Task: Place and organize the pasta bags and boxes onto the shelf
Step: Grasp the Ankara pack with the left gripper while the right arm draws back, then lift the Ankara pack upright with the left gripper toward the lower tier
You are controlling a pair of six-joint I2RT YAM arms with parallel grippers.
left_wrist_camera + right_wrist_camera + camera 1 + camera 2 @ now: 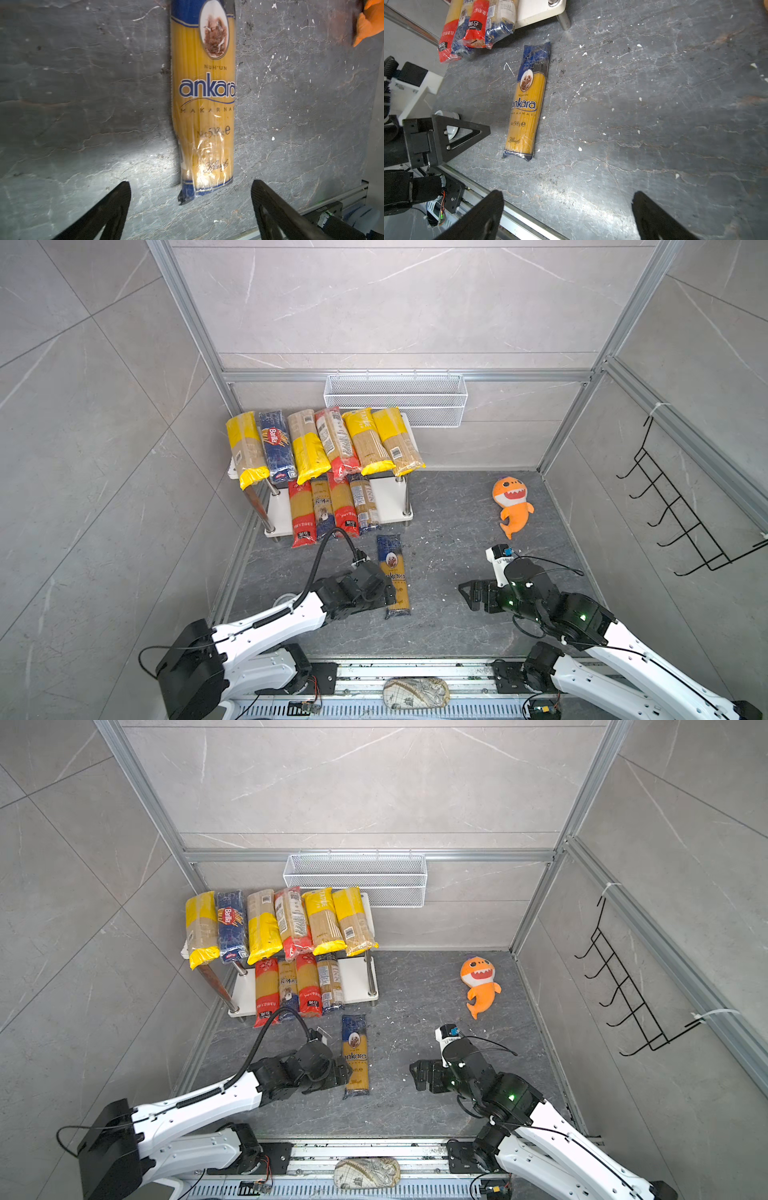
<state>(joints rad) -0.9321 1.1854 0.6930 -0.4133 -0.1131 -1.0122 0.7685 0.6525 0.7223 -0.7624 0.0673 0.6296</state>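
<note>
The left gripper (190,185) stands released at the near end of the pasta pack (203,104), apparently not touching; right gripper (566,192) spread, empty.

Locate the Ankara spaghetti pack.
In both top views the Ankara pack lies flat on the dark floor, left of centre, just in front of the shelf, with the plush shark farther right.

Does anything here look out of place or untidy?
One Ankara spaghetti pack lies alone on the floor, off the shelf. The four lower-tier packs stick out past the front edge, and white crumbs litter the floor.
</note>
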